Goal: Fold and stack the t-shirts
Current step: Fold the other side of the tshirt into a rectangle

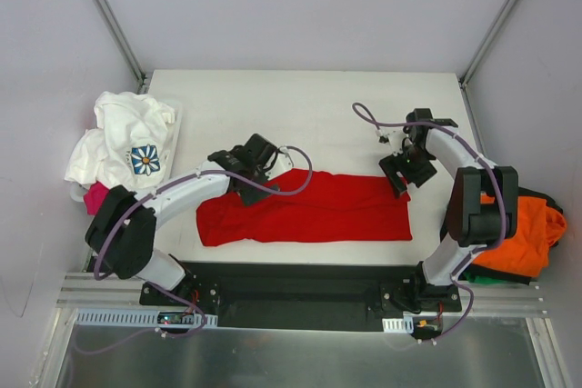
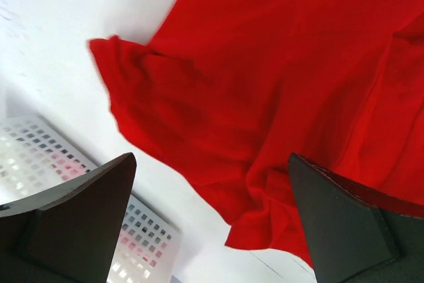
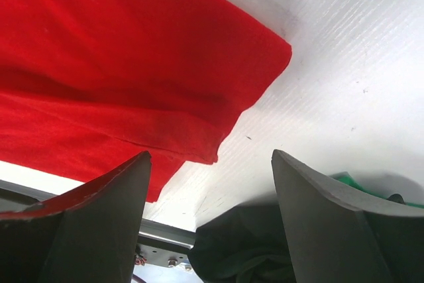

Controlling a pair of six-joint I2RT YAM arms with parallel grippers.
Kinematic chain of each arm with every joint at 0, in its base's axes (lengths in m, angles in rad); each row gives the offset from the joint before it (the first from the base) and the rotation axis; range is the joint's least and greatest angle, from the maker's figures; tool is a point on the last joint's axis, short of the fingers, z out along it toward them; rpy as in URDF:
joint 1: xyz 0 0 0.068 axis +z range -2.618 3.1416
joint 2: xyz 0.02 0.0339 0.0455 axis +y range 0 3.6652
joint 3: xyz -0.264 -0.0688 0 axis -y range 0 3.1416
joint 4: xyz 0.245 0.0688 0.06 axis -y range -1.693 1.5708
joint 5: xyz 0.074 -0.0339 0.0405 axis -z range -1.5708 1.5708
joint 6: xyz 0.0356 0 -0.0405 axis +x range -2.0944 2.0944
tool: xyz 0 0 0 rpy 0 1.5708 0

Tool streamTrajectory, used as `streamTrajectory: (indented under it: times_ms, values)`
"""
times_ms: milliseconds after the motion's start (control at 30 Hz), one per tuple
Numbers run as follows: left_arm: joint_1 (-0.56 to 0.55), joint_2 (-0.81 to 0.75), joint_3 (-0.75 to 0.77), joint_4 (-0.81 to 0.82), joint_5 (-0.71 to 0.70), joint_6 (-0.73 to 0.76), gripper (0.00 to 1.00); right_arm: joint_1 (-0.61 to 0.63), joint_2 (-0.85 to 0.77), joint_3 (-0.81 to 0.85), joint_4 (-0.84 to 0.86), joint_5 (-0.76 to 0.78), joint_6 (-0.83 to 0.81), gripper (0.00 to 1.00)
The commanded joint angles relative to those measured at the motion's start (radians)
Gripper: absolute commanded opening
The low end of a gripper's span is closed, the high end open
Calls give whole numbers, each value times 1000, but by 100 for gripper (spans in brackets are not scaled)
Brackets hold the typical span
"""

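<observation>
Fingers (image 2: 79, 217) on the left gripper (image 1: 244, 179) and right gripper (image 1: 398, 177) stand spread, pinching nothing, one over each end of the red t-shirt (image 1: 309, 211). It lies as a long folded band at lower centre of the top view. For the next fold, probably crosswise, pinch all layers at the corners and lift evenly. Cloth is soft and matte, bunched at left, straight-edged at right, on a smooth white table (image 1: 300, 106).

Ctr t-shirt (image 1: 309, 208) lies flat on table (image 1: 300, 106), near half, long axis L–R. L gripper (image 1: 247, 179) over its rear-L edge; R gripper (image 1: 398, 179) over its R end. L t-shirt pile (image 1: 127, 143) at table's L edge; R t-shirt pile (image 1: 523, 233) right of R arm.
</observation>
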Motion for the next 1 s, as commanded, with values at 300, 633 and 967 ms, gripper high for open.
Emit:
streamTrajectory:
  times_ms: [300,633,967]
  values:
    - [19,62,-127,70,-14,20,99,4,-69,2,-37,3,-6,77]
    - [-53,-78,-201,-11,25,-23,99,6,-18,22,-28,-9,6,77]
    - [-79,-126,-247,-39,141,11,99,6,-20,18,-28,6,8,77]
